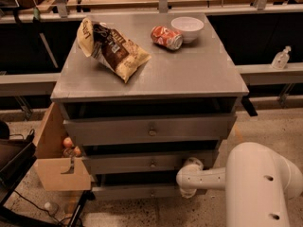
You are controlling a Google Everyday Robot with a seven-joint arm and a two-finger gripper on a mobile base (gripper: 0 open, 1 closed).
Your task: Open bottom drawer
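The bottom drawer (128,192), lowest of three under the front edge of the desk (189,77), lies lengthwise along that edge, knobbed front facing the camera, with the gripper (189,178) at its right end, its hold impossible to tell, and one chip bag (113,51), one can (166,37) and one bowl (187,28) on top.
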